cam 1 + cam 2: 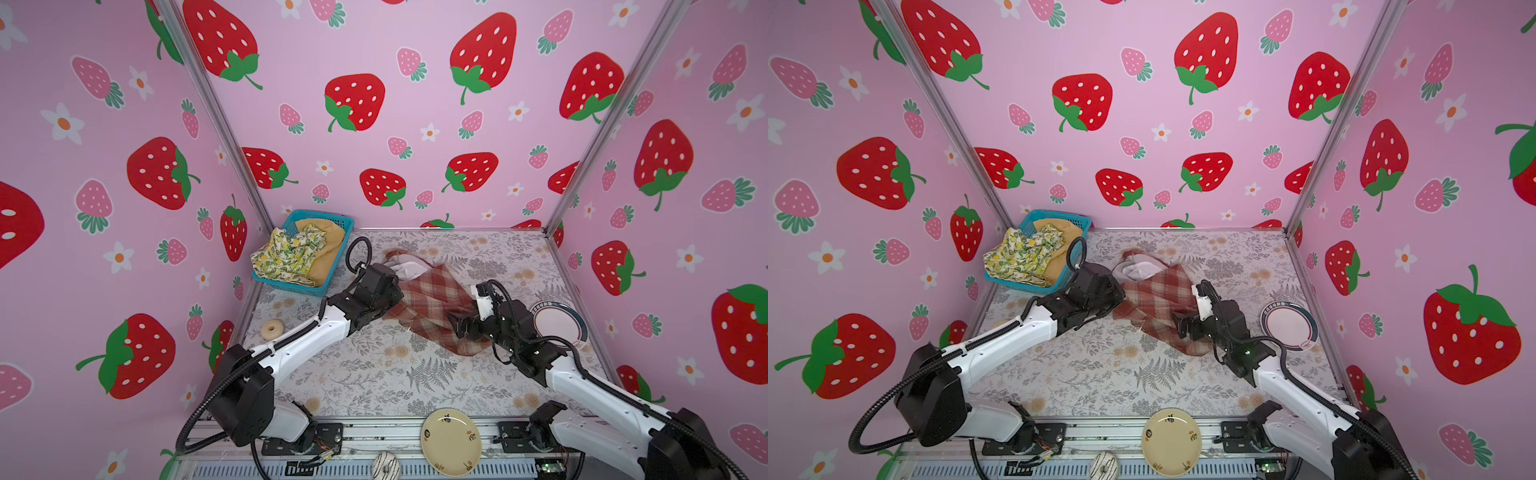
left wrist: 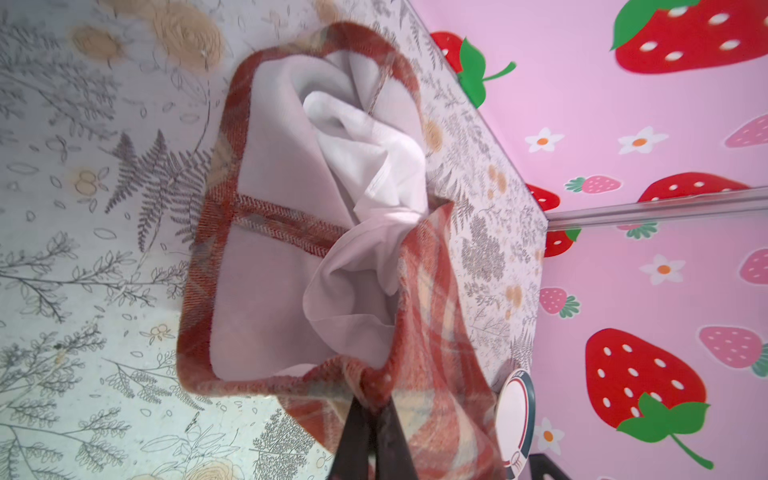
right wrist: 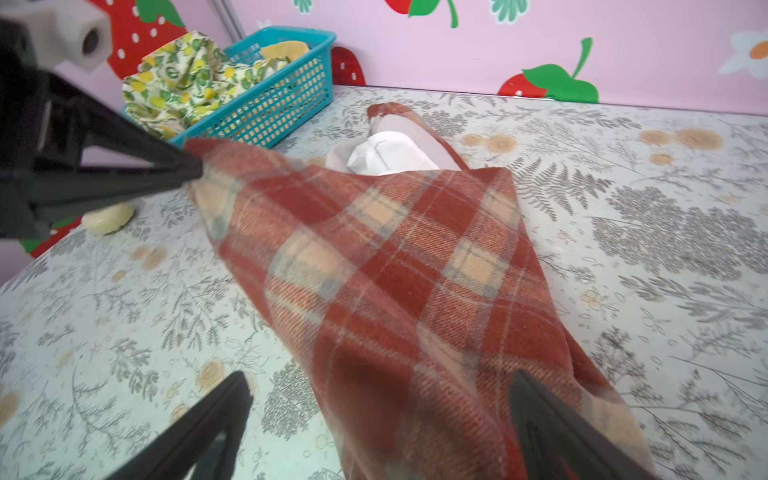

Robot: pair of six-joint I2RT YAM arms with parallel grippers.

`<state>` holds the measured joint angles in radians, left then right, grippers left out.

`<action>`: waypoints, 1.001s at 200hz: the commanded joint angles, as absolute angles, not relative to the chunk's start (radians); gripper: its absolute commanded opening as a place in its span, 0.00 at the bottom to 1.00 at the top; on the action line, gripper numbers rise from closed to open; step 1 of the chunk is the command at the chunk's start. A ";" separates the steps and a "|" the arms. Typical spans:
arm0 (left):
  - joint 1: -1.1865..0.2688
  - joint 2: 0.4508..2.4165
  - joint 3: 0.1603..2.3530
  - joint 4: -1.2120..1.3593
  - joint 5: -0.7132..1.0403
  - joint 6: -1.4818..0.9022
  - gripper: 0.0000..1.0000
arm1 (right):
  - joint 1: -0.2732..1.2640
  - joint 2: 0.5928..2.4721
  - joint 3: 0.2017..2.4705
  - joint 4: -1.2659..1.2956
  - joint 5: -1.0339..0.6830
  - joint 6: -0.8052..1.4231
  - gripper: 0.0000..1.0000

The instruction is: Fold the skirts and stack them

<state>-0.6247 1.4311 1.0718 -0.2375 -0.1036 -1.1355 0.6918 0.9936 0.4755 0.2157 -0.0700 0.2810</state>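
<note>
Cream plate (image 1: 451,441) up front aside, the plaid skirt (image 1: 432,307) lies crumpled on the worktop (image 1: 365,374), one corner pinched tight in the left pincer (image 3: 189,168); the right pincer (image 3: 382,376) gapes wide, holding nothing. One-sided pulling could drag it askew, white lining (image 2: 365,166) spilling out

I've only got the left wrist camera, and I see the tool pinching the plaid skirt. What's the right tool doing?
Observer: The right tool is open, straddling the plaid skirt's front end, not gripping.
Operator: Where are the other two skirts?
Observer: In the basket at the table's back left corner, lemon skirt on top of the mustard skirt.
Operator: Anything loose on the table?
Observer: A doughnut, near the left edge.
</note>
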 commanded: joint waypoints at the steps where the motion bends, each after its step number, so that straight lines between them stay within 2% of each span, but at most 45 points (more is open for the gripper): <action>1: -0.590 1.422 1.172 -0.308 -0.110 -1.054 0.00 | 0.771 1.001 0.501 0.203 0.010 0.226 1.00; 32: -0.569 1.471 1.321 -0.378 -0.063 -0.959 0.00 | 0.921 1.075 0.552 0.198 0.169 0.231 1.00; 78: -0.561 1.588 1.554 -0.487 0.004 -0.847 0.00 | 1.211 1.206 0.655 0.217 0.566 0.280 1.00; 99: -0.555 1.644 1.636 -0.514 0.038 -0.829 0.00 | 1.293 1.302 0.708 0.198 0.708 0.333 1.00; 137: -0.535 1.696 1.757 -0.552 0.084 -0.810 0.00 | 1.338 1.461 0.757 0.073 0.875 0.541 0.99; 176: -0.505 1.697 1.814 -0.570 0.099 -0.802 0.00 | 1.324 1.479 0.741 -0.019 0.955 0.650 0.99; 186: -0.499 1.694 1.815 -0.569 0.104 -0.803 0.00 | 1.308 1.481 0.731 -0.029 0.950 0.658 0.98; 200: -0.493 1.688 1.815 -0.569 0.106 -0.805 0.00 | 1.278 1.483 0.717 -0.038 0.944 0.664 0.91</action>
<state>-0.5076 1.7149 1.7668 -0.5549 0.0963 -0.8154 1.3155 1.4845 0.7437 0.0212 0.8848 0.5797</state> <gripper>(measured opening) 0.065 0.956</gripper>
